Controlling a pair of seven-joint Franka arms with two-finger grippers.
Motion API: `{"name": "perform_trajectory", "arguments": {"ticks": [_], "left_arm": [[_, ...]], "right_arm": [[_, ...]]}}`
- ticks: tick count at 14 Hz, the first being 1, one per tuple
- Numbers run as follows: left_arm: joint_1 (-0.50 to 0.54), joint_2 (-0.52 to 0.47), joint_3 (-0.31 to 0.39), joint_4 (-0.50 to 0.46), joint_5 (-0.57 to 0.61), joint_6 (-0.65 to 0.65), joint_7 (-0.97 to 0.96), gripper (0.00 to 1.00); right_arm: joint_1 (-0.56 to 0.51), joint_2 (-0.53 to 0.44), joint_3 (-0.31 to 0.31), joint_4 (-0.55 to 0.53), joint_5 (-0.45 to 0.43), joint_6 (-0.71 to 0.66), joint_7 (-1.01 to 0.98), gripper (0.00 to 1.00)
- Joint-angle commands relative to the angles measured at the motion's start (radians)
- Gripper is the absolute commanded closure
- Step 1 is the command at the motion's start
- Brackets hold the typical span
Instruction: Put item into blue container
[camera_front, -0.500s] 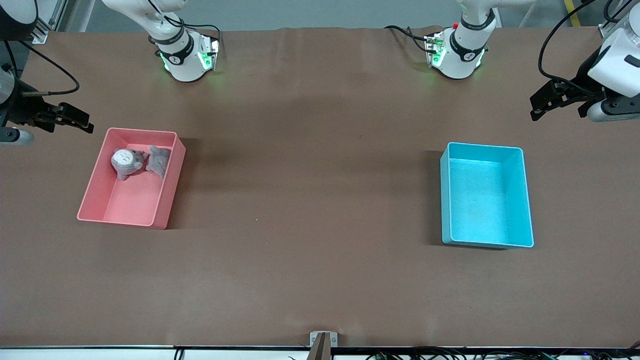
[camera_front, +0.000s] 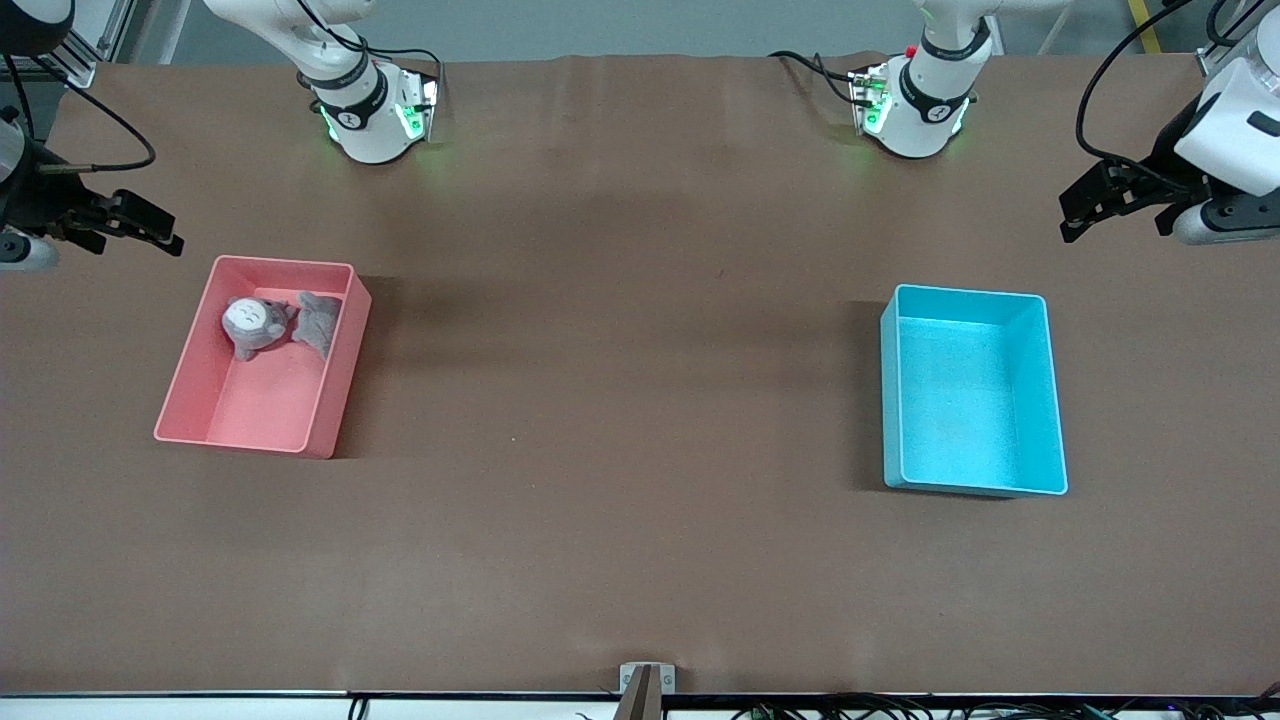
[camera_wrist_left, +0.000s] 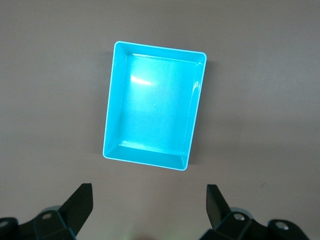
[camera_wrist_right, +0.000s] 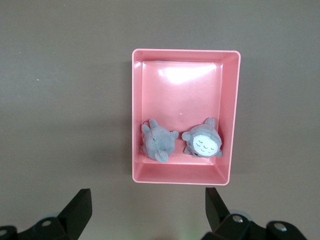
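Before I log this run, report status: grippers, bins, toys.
Both grippers open, empty: right gripper hangs beside pink bin, left gripper beside blue container. Blue container empty. Two grey plush toys in pink bin. Nothing in the way.

in the front view the right hand (camera_front: 150, 228) shows only its dark fingers and part of its wrist; the rest of that arm runs off the picture's edge. the left hand (camera_front: 1090, 205) sits at the edge at the left arm's end, its white wrist housing cut off, and its fingers merge into one dark shape there. both arms leave the top edge just above their bases. in each wrist view only the two dark fingertips (camera_wrist_left: 82, 200) (camera_wrist_right: 80, 205) show, the hand's body cropped. one plush (camera_wrist_right: 157, 141) in the pink bin (camera_wrist_right: 137, 115) lies face hidden. cables along the bench (camera_front: 640, 520) edge are cut off.
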Motion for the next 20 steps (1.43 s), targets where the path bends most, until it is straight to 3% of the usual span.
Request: {"name": "perform_trajectory", "arguments": {"ticks": [1, 20], "left_arm": [[0.007, 0.008, -0.001, 0.019, -0.021, -0.007, 0.020, 0.00], [0.008, 0.013, -0.001, 0.019, -0.021, -0.006, 0.028, 0.00]], "right_arm": [[0.003, -0.061, 0.000, -0.034, -0.015, 0.009, -0.006, 0.00], [0.011, -0.050, 0.007, 0.026, -0.049, -0.022, -0.060, 0.00]]}}
